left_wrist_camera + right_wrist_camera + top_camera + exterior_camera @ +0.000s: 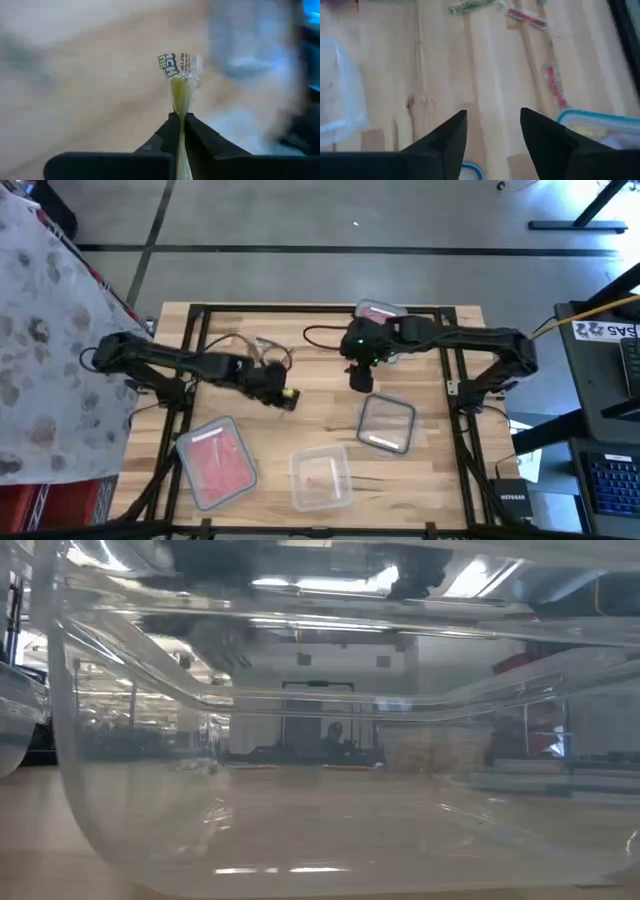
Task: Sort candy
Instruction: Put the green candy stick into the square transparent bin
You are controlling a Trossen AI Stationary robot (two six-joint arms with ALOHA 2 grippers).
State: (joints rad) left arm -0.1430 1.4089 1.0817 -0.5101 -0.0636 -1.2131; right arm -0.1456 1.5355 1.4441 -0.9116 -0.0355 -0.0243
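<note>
Meanwhile the left claw (pixel 181 117) pinches a yellow candy (pixel 180 92); the right claw (pixel 492 131) hovers open over the table (pixel 445 75).

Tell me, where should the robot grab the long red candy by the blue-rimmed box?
Probably across its thin middle, straight down from above: the red candy lies flat on the table, long and narrow, one end near the blue-rimmed box. The open right gripper suits; the left gripper is shut on a yellow candy.
</note>
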